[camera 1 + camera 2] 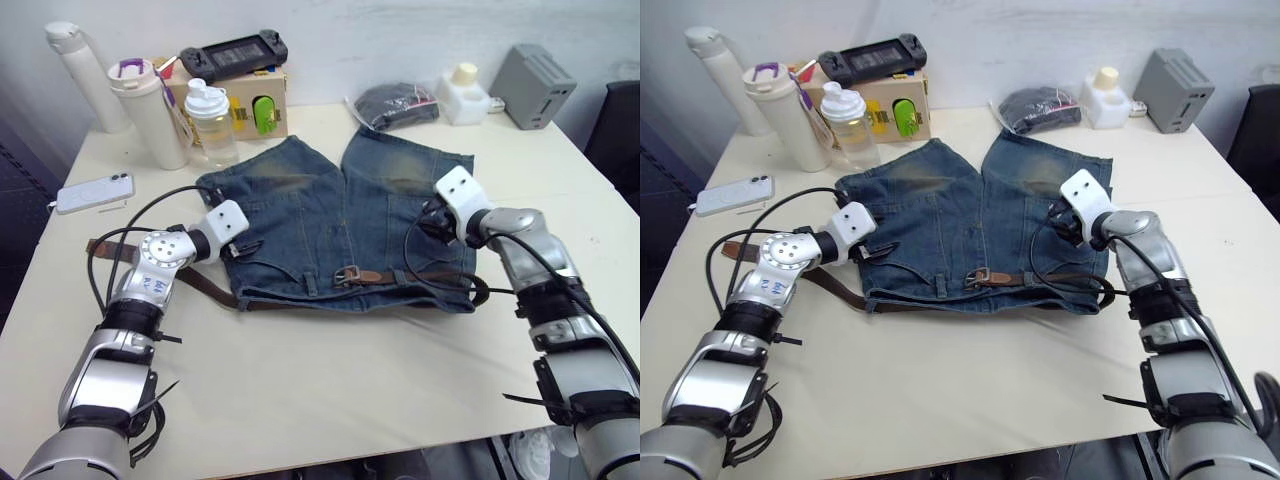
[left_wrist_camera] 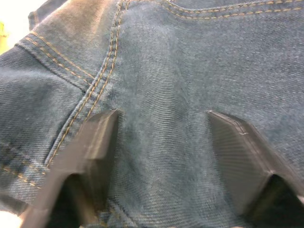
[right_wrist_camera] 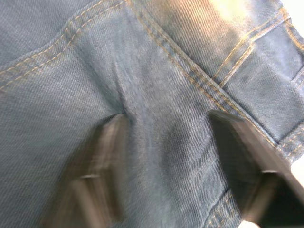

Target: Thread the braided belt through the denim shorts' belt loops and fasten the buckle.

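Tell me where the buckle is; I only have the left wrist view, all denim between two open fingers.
Observer: The buckle lies at the middle of the shorts' waistband, on the edge nearest the robot, with the belt running along the waistband.
Operator: Which part is my left gripper over?
Observer: The left gripper is on the shorts' left side, above the waistband, fingers open on the denim.
Operator: And the right one?
Observer: The right gripper sits on the opposite side of the shorts, also open on the denim.
Operator: Any belt left over?
Observer: Yes, a length of belt trails off the shorts onto the table under the left arm.
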Robot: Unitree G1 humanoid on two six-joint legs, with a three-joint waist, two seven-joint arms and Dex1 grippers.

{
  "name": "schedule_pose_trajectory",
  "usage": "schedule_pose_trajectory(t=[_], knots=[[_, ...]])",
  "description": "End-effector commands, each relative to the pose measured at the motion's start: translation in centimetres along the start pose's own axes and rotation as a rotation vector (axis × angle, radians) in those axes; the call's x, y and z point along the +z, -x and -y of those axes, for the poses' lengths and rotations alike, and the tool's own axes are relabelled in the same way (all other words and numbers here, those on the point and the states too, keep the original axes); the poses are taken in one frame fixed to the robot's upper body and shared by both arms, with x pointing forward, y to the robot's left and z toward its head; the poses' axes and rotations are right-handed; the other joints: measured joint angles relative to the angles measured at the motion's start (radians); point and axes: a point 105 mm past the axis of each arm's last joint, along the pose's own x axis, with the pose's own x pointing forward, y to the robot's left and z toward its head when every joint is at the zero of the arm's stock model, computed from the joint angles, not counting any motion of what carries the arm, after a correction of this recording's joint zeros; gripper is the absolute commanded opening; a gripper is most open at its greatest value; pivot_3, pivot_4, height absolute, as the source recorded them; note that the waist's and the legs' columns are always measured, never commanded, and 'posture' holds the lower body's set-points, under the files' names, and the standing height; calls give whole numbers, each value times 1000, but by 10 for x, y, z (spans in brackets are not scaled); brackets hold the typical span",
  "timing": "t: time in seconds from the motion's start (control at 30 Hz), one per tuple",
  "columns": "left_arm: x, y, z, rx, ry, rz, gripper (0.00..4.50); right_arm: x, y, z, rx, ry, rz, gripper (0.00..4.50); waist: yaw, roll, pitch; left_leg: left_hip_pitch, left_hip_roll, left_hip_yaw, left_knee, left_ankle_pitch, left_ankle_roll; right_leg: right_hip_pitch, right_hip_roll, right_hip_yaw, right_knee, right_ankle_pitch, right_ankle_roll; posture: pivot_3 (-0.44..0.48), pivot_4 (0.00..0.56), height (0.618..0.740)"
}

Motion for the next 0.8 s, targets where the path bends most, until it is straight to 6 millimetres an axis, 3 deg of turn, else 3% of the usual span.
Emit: schedule_pose_trajectory(t=[0.03,0.23,0.37,0.6,0.67,0.8], knots=[[30,29,-14,70,27,73,4012,48,40,-27,151,-53,157,4443,-2,0,4,-1,0,0,0,0,0,-1,0,0,0,0,0,0,150,690],[40,61,-15,152,106,56,4012,68,75,-71,366,-104,246,4443,7,-1,5,-10,2,0,2,0,0,-10,2,0,1,0,0,0,150,690],[34,86,-26,260,264,61,4012,67,82,-98,465,-104,274,4443,9,-4,6,-10,1,-1,2,1,0,-10,1,0,1,0,0,0,150,690],[-14,117,-47,455,445,-73,4012,60,48,-123,414,-165,242,4443,5,-5,7,-9,1,0,1,1,-1,-11,7,1,1,0,0,0,150,690],[-28,122,-49,504,540,-121,4012,59,47,-140,455,-118,254,4443,5,-5,7,-9,1,0,1,1,-1,-11,9,1,1,0,0,0,150,690],[-44,137,-56,654,661,-201,4012,68,64,-162,584,-52,361,4443,9,-7,8,-10,2,-2,1,1,-2,-11,12,2,0,0,0,0,150,690]])
